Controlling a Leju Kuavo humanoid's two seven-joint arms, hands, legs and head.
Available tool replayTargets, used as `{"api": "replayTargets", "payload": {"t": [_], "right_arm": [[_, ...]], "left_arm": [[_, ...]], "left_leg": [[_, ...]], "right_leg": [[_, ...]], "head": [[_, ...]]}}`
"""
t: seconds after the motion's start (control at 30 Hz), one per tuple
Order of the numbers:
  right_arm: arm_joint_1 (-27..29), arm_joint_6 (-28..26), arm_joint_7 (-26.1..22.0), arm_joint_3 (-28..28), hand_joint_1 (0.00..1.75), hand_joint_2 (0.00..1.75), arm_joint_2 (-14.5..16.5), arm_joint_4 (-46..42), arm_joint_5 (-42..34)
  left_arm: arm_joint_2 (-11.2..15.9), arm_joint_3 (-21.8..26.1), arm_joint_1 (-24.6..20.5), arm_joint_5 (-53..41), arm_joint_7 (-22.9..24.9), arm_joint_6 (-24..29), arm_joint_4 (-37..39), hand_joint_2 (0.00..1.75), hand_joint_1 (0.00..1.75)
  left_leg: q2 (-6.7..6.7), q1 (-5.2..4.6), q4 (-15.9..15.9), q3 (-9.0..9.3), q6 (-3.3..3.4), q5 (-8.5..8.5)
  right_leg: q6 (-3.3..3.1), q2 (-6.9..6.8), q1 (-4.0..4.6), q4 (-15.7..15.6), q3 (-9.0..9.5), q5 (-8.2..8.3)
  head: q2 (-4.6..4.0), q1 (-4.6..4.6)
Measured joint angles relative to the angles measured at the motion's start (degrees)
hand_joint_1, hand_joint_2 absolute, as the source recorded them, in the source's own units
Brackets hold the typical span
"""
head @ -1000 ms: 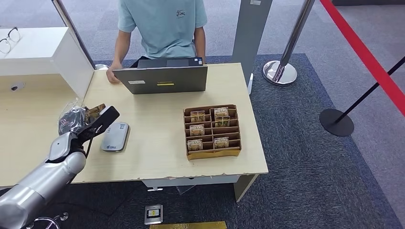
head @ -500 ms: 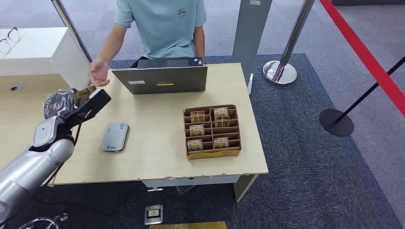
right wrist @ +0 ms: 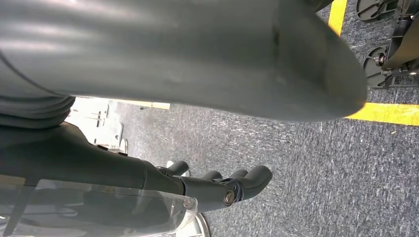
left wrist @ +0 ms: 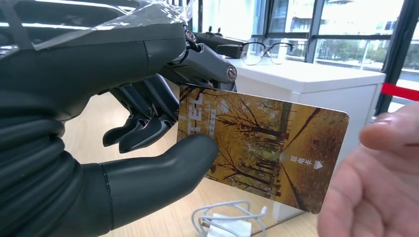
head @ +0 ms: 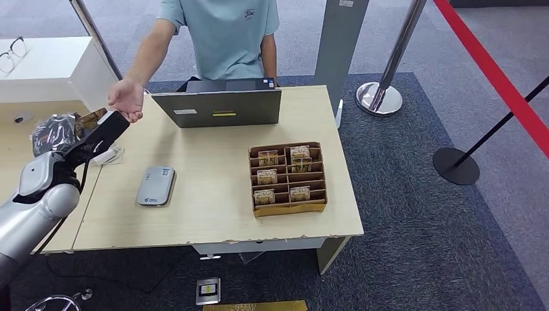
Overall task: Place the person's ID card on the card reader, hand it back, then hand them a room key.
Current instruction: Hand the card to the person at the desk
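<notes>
Left hand (head: 68,139): raised over the left end of the counter (head: 213,214), its thumb and dark fingers (left wrist: 143,131) pinching one end of a card (left wrist: 264,148). Card: printed with golden autumn trees and lettering, held out in the air toward the person's hand (head: 127,99), which hangs palm-up just beside it; in the left wrist view that hand is near the card's free end, contact not discernible. Right hand (right wrist: 217,190): hanging over grey carpet beside a yellow floor line, fingers loosely curled with nothing in them. Card reader (head: 156,186): small grey slab lying flat on the counter, left of centre, nothing on it. Key tray (head: 287,176): brown compartmented box toward the counter's right side, several compartments holding cards of similar golden print. Laptop (head: 221,107): grey, open, at the far edge with its lid back facing the robot. Person (head: 220,32): light teal shirt, behind the laptop. White cable (head: 111,155): coiled on the counter near the left hand. Glasses (head: 13,53): on a white ledge at far left.
</notes>
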Motion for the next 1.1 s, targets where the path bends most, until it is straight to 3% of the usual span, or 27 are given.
{"api": "replayTargets", "payload": {"t": [0.5,1.1], "right_arm": [[-0.01,0.02,0.83,0.0,0.0,0.0,0.01,0.02,0.39],[-0.1,0.56,0.22,0.0,0.0,0.0,0.01,0.01,1.51]], "left_arm": [[2.29,1.96,1.69,0.27,0.75,-0.5,-1.54,1.75,1.75],[0.18,1.87,1.23,1.1,-1.41,0.02,1.31,1.75,1.75]], "left_leg": [[0.0,-0.01,0.0,0.02,0.0,0.0],[0.01,-0.02,0.0,0.03,0.0,0.0]], "right_leg": [[0.0,0.0,0.0,-0.01,-0.01,0.0],[0.0,0.01,0.0,-0.02,-0.03,0.0]], "head": [[0.0,0.0],[0.0,0.0]]}}
